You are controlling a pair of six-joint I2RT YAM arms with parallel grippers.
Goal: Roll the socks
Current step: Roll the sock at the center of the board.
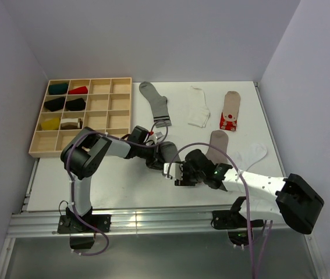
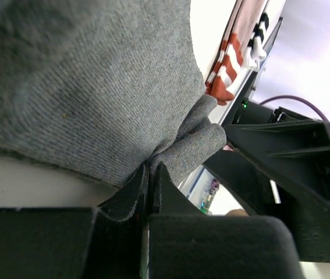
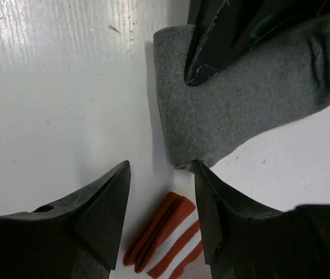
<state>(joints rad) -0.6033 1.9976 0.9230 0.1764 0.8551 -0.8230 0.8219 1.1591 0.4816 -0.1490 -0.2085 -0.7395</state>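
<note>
The compartment tray is sitting at ten o'clock on the counter; loose socks are lying from twelve to two, a folded sock at centre.

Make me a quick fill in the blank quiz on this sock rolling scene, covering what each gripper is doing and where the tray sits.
1. The left gripper is shut on a plain sock coloured dark ____.
2. The right gripper hovers by that sock's edge with its jaws ____.
3. The wooden tray sits on the table on the robot's ____ side.

Missing words: grey; open; left
</note>
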